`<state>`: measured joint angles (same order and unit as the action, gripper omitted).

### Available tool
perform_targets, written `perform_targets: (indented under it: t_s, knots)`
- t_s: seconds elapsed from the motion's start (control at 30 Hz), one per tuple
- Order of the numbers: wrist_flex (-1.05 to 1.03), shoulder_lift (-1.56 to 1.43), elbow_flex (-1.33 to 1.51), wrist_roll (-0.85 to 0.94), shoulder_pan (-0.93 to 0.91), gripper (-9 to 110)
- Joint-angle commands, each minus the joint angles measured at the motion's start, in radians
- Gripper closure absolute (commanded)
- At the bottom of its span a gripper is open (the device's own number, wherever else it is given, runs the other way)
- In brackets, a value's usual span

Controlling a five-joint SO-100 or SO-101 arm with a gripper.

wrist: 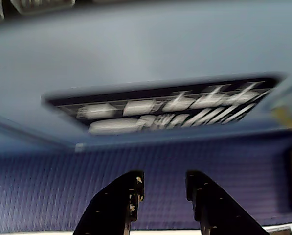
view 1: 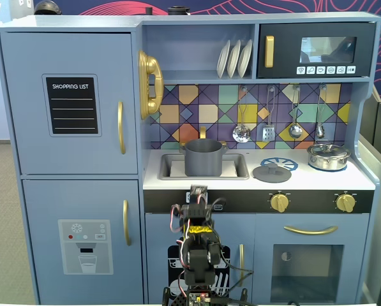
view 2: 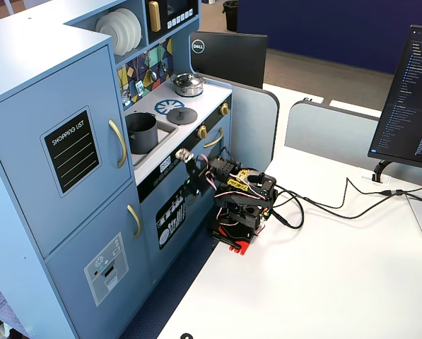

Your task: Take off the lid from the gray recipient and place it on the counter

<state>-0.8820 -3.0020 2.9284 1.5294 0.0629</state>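
The gray recipient (view 1: 204, 158) (view 2: 141, 132) stands uncovered in the recessed sink. Its dark gray lid (view 1: 272, 172) (view 2: 182, 115) lies flat on the white counter (view 1: 362, 179) (view 2: 146, 107), partly over the printed blue burner, to the right of the pot in a fixed view. My gripper (view 1: 198, 191) (view 2: 187, 161) (wrist: 164, 182) is folded back low in front of the kitchen's control panel, about level with the counter's front edge. It is open, with nothing between its fingers. The wrist view is blurred and shows only the blue cabinet front and the purple floor.
A shiny steel pot (view 1: 328, 156) (view 2: 188, 84) with its own lid stands at the counter's far right. Utensils (view 1: 267, 131) hang on the tiled back wall. The arm's base (view 2: 237, 215) sits on a white table with cables (view 2: 324, 205) and a monitor (view 2: 412, 99).
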Motion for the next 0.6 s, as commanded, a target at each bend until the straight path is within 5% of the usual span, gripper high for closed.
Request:
perform_targets:
  t_s: [0.0, 0.57]
  knots:
    - [0.017, -0.038, 0.072, -0.038, 0.044, 102]
    - [-0.647, -0.175, 0.074, -0.014, -0.028, 99]
